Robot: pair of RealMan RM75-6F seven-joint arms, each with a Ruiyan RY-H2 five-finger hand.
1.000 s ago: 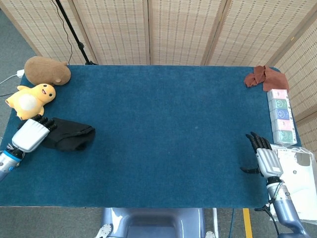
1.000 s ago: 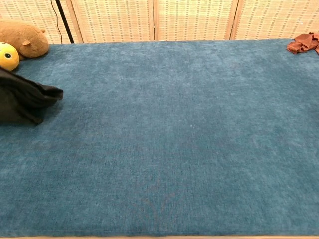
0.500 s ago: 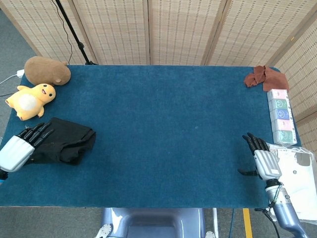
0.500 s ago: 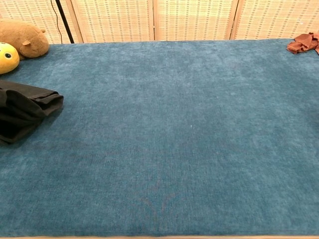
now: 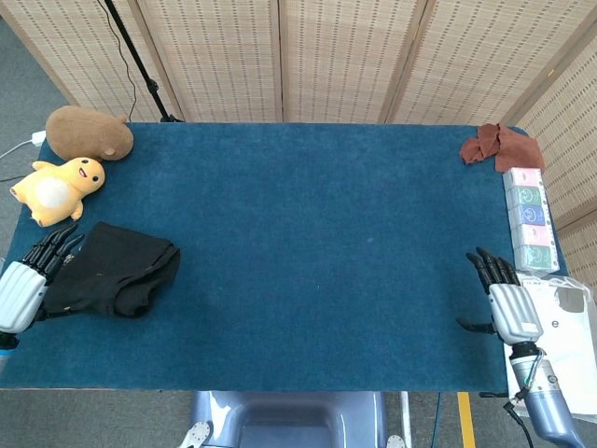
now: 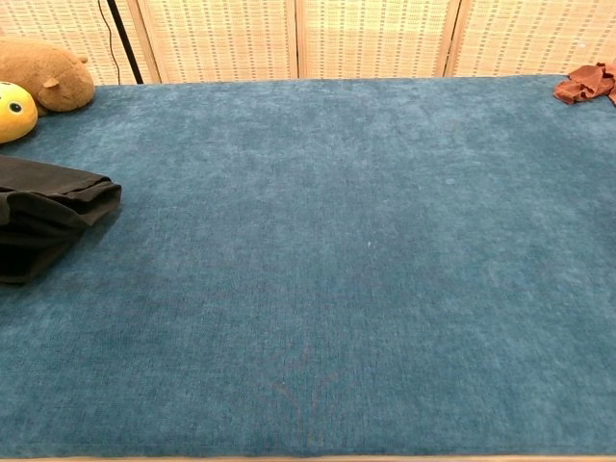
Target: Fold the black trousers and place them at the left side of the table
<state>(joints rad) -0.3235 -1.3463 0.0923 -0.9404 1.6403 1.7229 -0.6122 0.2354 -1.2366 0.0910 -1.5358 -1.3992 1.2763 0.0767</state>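
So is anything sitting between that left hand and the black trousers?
Nothing visible. The left hand lies at the table's left edge right beside the folded black trousers, with no object between them. The yellow duck plush sits further back, clear of both.

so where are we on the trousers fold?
Looks done: the black trousers lie folded in a bundle at the table's left side. Nothing in hand: the left hand is open at their edge, the right hand open at the far right. Left: pulling the arms clear, probably.
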